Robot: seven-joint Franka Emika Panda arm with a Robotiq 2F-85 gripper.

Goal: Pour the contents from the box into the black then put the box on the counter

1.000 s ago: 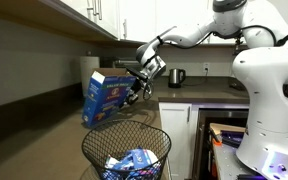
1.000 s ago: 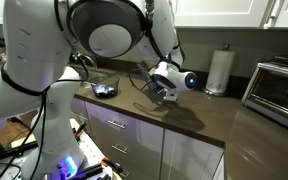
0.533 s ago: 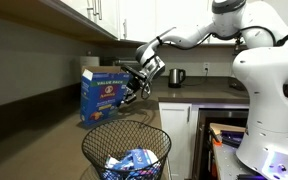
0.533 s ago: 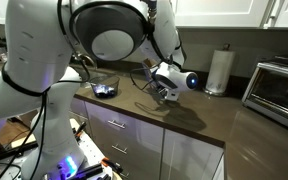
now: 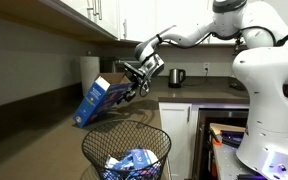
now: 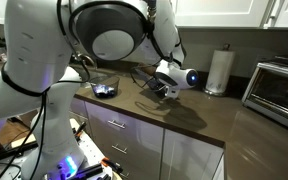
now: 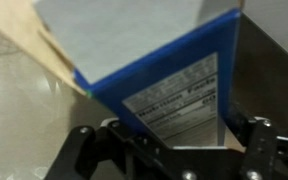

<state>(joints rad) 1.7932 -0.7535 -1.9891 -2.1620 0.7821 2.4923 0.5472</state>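
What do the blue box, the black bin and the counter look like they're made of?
The box: printed cardboard, probably; matte, with thin flat panels and a tan unprinted flap. The bin: black wire mesh, likely metal; you see through its walls. The counter: dark, smooth, slightly glossy; stone or laminate, hard to tell.

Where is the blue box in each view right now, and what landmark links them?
In an exterior view: the box leans tilted, left of centre, by the gripper.
In an exterior view: box not visible; gripper at centre.
Wrist view: box fills the centre.
Shared landmark: the gripper.
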